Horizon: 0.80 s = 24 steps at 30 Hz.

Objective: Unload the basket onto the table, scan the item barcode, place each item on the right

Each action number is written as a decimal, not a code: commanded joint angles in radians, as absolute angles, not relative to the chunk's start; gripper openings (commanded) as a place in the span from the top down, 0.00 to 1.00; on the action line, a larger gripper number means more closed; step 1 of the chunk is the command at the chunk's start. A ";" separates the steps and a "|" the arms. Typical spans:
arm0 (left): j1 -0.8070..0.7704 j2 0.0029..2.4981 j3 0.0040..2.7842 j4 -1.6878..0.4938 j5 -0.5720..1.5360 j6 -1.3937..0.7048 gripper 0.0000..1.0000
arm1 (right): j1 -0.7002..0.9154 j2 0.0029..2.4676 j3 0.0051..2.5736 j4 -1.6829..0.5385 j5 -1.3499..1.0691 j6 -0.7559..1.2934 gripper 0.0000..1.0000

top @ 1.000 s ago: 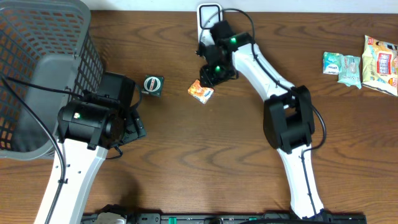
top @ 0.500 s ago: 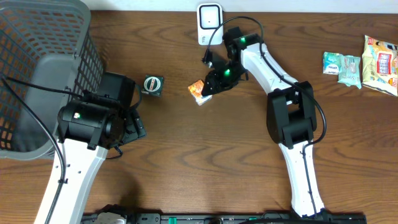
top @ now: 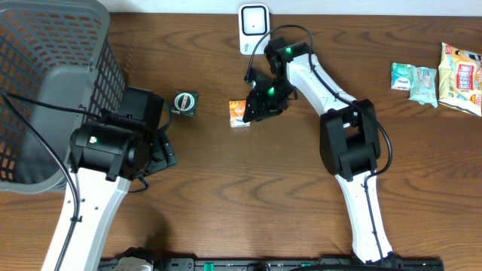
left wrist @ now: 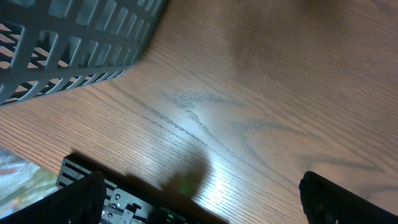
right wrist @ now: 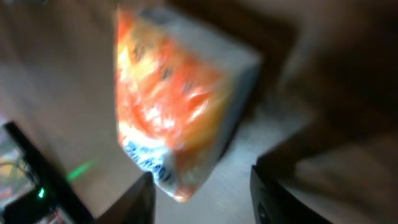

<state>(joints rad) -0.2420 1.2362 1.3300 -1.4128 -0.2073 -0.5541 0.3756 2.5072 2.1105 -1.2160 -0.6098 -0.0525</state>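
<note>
The item, an orange and white snack packet, lies flat on the wooden table in front of the white scanner. My right gripper hangs just right of it. In the right wrist view the packet is blurred, and its lower tip reaches between the gripper's fingers. It sits near the left finger with a clear gap to the right one, so the jaws are open. My left gripper is wide open over bare wood beside the basket, with nothing in it.
A big grey mesh basket fills the back left corner. A small dark green round-faced box sits left of the packet. More snack packets and a larger bag lie at the far right.
The right gripper moved a little away from the scanner. The packet stayed on the table, and the jaws widened. The left arm stayed still.
</note>
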 commanded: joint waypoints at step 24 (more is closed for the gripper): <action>-0.237 1.234 1.330 -1.416 -0.202 -0.567 0.02 | 0.406 2.522 1.990 -0.993 -0.619 0.147 0.75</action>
